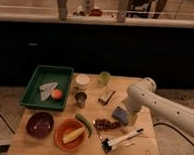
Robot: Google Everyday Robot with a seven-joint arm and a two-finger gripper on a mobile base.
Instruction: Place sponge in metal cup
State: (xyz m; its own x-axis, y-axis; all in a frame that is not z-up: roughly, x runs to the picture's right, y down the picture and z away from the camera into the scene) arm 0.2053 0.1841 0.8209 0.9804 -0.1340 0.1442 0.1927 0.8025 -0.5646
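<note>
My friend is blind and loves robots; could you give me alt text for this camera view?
A white robot arm reaches in from the right over a wooden table, its gripper down by a blue-grey sponge. A small metal cup stands apart from the sponge near the table's middle, beside a green tray.

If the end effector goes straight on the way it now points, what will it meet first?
Probably the sponge: the end effector points down just beside it, above the table. Depth is unclear; it might meet the table instead.
</note>
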